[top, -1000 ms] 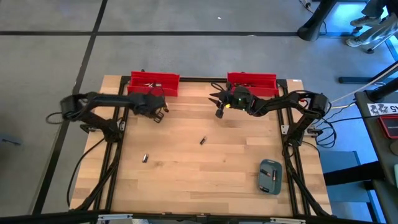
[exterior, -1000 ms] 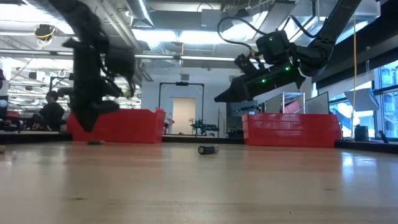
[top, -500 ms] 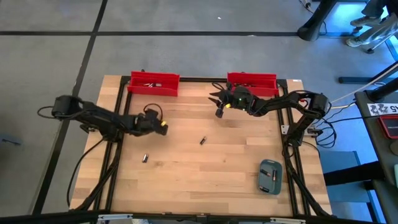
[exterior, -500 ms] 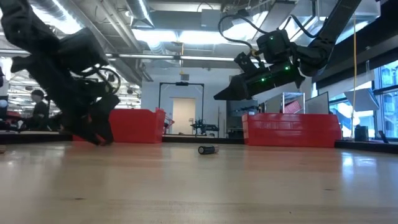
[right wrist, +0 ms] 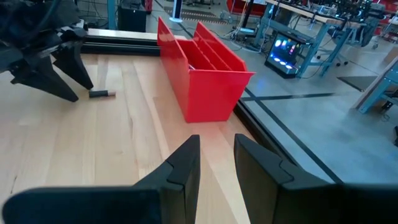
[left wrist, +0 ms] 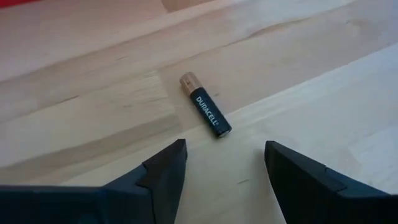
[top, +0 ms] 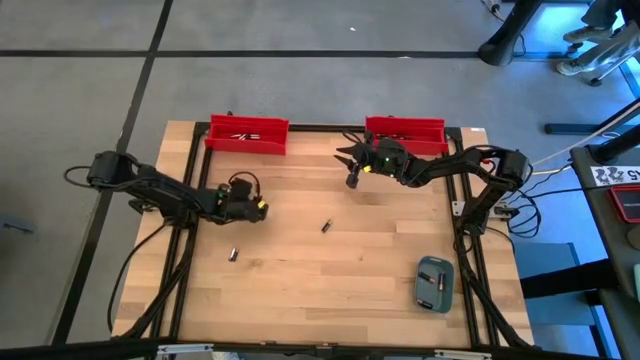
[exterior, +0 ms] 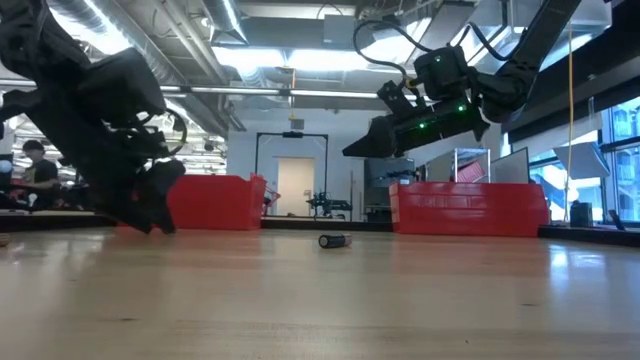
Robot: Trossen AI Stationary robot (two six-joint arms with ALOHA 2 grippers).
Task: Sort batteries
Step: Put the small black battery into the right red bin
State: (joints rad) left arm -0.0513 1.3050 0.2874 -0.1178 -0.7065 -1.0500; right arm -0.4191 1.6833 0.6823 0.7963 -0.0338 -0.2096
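Observation:
Two batteries lie on their sides on the wooden table, one near the left and one near the middle. A black, copper-topped battery lies just beyond the fingertips of my left gripper, which is open, tipped down low over the table and touches nothing. The right wrist view shows a battery beside those fingers. My right gripper hovers above the table in front of the right red bin. Its fingers stand a little apart and I see nothing between them.
The left red bin stands at the table's far edge, behind my left gripper. A grey-blue case lies at the near right. Bare wood stretches between the batteries and the near edge. People and workbenches show in the room beyond.
My left gripper has come away from the left red bin toward the table's near edge, sinking and tipping down until it hangs low over the wood. Over the last half second it has barely moved. The batteries on the table have not moved.

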